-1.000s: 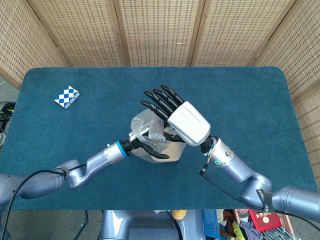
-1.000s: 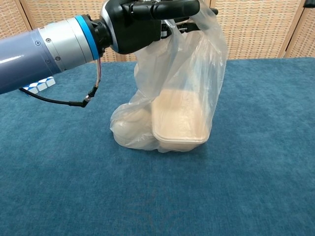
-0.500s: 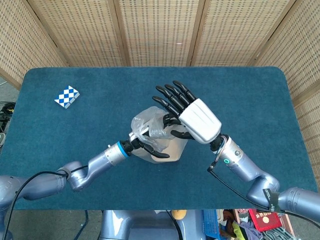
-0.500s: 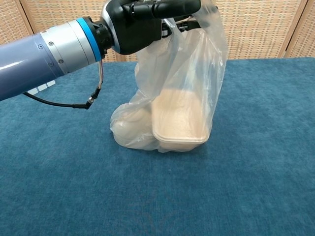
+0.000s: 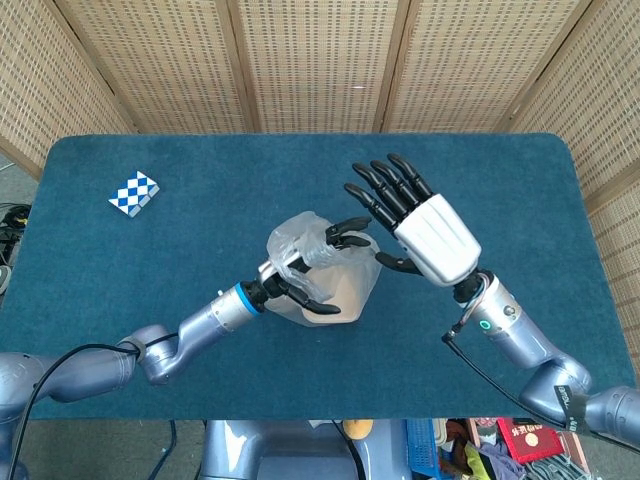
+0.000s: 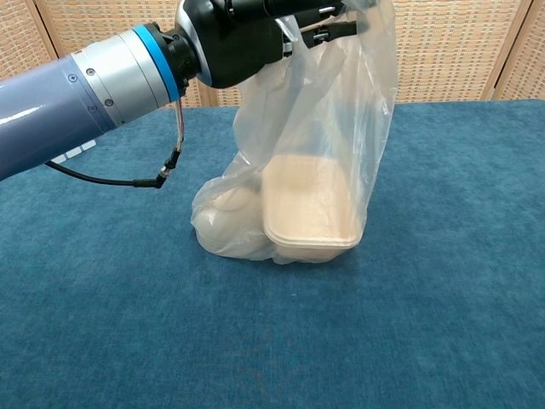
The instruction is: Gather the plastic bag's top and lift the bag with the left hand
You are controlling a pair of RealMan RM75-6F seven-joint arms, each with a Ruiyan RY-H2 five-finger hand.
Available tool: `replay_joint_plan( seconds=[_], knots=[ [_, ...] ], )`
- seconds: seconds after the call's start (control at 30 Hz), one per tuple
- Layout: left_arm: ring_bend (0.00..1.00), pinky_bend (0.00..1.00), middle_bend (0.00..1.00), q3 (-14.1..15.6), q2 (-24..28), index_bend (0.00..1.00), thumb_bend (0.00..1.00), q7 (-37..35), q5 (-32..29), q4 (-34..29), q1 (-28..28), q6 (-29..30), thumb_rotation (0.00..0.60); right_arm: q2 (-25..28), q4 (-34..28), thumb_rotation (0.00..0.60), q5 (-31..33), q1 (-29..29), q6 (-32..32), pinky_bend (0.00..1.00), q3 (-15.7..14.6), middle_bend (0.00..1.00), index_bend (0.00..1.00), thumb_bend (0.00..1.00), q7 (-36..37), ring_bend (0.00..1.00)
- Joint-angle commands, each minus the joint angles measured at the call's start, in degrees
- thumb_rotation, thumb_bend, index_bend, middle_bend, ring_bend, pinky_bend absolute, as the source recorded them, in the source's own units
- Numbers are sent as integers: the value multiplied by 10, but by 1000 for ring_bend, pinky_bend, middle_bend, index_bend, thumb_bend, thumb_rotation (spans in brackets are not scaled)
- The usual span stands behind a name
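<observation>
Head view: right hand (image 5: 430,235) now drawn off toward 3 o'clock of the plastic bag (image 5: 325,270), clear of it, where half a second ago it hung over the bag's top; palm turned down, fingers spread and pointing toward 11 o'clock, holding nothing. Left hand (image 5: 300,285) unmoved in place, dark fingers closed around the gathered top of the bag, one fingertip showing at the bag's 1 o'clock edge. Bag near the middle of the blue table (image 5: 150,290), in much the same spot as before.

Chest view: left hand (image 6: 247,30) gripping the bunched plastic at the top edge of the frame, a little higher than a moment ago, the film pulled taller and tighter beneath it. Bottom of the bag (image 6: 281,230) resting on the cloth, not yet lifted. Inside, a pale lidded food box (image 6: 311,209) standing on its edge against the 3 o'clock wall of the bag, with a rounded pale lump at its 9 o'clock side, too blurred by the plastic to name. A thin black cable (image 6: 128,175) drooping from the left wrist to just above the table.

Elsewhere: a small blue-and-white checkered block (image 5: 133,192) lying at 10 o'clock of the bag, well apart from it. Woven wicker screens (image 5: 320,60) standing behind the table's far edge.
</observation>
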Motion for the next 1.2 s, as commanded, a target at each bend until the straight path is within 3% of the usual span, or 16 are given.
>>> replay_joint_plan(
  seconds=[0.03, 0.33, 0.4, 0.47, 0.57, 0.7, 1.0, 1.2],
  knots=[
    [138, 84, 34, -1, 1, 98, 149, 1, 0, -1, 0, 0, 600, 5, 6, 600, -6, -8, 10, 2, -2, 0, 0, 0, -9, 0],
    [138, 85, 34, -8, 7, 94, 148, -7, 3, -12, 2, 9, 597, 29, 25, 600, -2, -69, 80, 2, -9, 0, 0, 0, -15, 0],
    [138, 82, 34, -12, 9, 93, 148, -9, 4, -13, 2, 12, 547, 33, 36, 600, 1, -92, 105, 2, -14, 0, 0, 0, -10, 0],
    [137, 59, 34, -17, 12, 92, 144, -10, 6, -14, -2, 15, 436, 33, 67, 600, 15, -135, 141, 2, -29, 0, 0, 0, 9, 0],
    [137, 15, 35, -21, 12, 91, 123, -11, 6, -16, -5, 13, 335, 25, 99, 600, 18, -160, 161, 2, -38, 0, 0, 0, 30, 0],
    [135, 0, 39, -29, 4, 90, 103, 9, -3, -16, -6, 12, 247, 15, 132, 600, 25, -184, 172, 2, -49, 0, 0, 0, 51, 0],
    [116, 2, 22, -58, -22, 65, 100, 63, -19, -8, -20, 10, 236, -33, 206, 600, 18, -235, 191, 2, -86, 0, 0, 0, 98, 0],
    [113, 105, 0, -70, -30, 51, 100, 58, -25, -17, -33, -3, 235, -69, 248, 600, 8, -250, 197, 2, -99, 0, 0, 0, 111, 0]
  ],
)
